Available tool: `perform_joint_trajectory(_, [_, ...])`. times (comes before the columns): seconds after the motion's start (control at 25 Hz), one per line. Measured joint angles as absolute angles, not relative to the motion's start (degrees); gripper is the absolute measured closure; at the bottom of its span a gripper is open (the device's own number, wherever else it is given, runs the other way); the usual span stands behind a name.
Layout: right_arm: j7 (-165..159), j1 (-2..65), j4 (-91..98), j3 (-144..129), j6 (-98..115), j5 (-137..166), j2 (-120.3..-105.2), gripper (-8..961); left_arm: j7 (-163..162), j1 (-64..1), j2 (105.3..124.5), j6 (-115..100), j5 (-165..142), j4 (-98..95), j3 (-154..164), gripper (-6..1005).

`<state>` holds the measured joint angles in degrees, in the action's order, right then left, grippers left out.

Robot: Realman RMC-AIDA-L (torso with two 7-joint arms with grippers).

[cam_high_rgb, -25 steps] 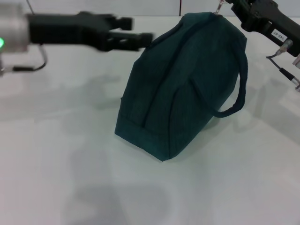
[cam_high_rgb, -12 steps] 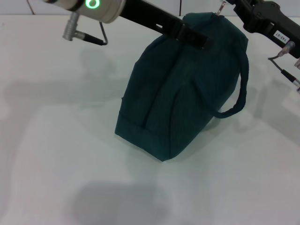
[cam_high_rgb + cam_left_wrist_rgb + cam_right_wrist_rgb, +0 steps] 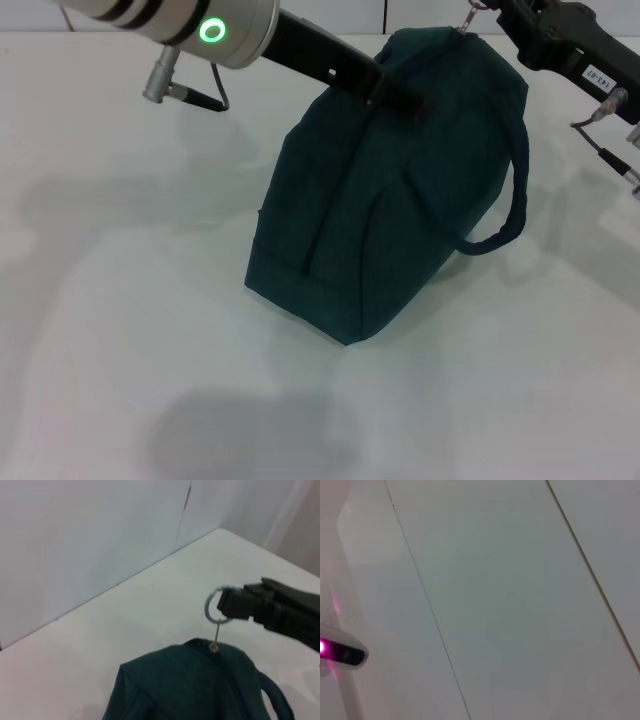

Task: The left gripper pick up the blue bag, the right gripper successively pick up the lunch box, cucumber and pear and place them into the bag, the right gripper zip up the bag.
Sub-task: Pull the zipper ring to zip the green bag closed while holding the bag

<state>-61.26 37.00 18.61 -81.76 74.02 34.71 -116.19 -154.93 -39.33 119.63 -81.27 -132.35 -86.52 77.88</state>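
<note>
The blue bag (image 3: pixel 390 200) stands closed on the white table, leaning a little; it also shows in the left wrist view (image 3: pixel 200 685). My right gripper (image 3: pixel 490 12) is at the bag's top far corner, shut on the ring zip pull (image 3: pixel 216 607), which stands up from the bag; the claw also shows in the left wrist view (image 3: pixel 231 604). My left gripper (image 3: pixel 395 92) reaches in from the upper left and lies across the bag's top. The lunch box, cucumber and pear are out of view.
The white table (image 3: pixel 130 330) spreads around the bag. One loop handle (image 3: pixel 512 200) hangs off the bag's right side. Cables (image 3: pixel 600 130) hang from the right arm. A pale wall (image 3: pixel 100 530) stands behind the table.
My left arm has swung from level at the bag's left to slanting down from the upper left, its claw now over the bag's top. The bag and right gripper have stayed put.
</note>
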Motion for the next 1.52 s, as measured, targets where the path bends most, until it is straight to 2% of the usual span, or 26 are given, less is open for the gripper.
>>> perform_joint_trajectory(0.24, [-61.69,36.97,18.63,-81.90,74.14,34.71,-116.19,950,-153.25,-37.87,119.69,-79.74,-131.84,-86.85,78.64,209])
perform_joint_trajectory(0.64, [-61.96,36.76,18.57,-82.37,74.53,34.71,-116.19,949,-147.30,-36.72,119.46,-79.79,-126.30,-87.12,78.68,643])
perform_joint_trajectory(0.88, [-62.04,36.67,18.54,-82.46,74.61,34.71,-116.19,949,-146.18,-36.65,119.54,-79.85,-126.47,-87.11,78.67,861])
perform_joint_trajectory(1.52, [-62.58,34.16,17.55,-82.00,72.00,31.99,-116.11,950,-141.61,-35.17,119.44,-80.09,-121.22,-87.83,77.96,937])
